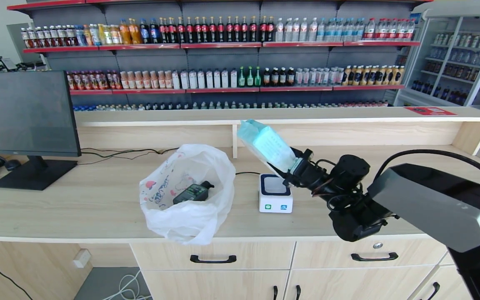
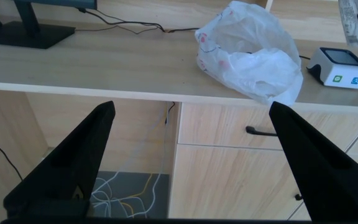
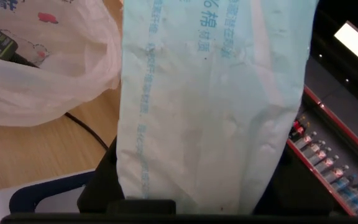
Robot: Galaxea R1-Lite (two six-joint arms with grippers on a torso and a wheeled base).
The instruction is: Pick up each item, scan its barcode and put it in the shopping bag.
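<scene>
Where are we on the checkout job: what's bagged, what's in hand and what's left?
Done: a dark bottle lies in the shopping bag. In hand: the right gripper holds a pale blue packet above the scanner; whether it has scanned is unclear. Left: bagging that packet. The left gripper hangs open and empty.

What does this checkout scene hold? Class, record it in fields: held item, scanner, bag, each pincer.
Held item: pale blue packet, tilted, above the scanner
Right pincer: shut on the packet
Left pincer: open, empty, in front of the drawers
Scanner: white box on the counter, beside the bag
Bag: white plastic, open, dark bottle inside
</scene>
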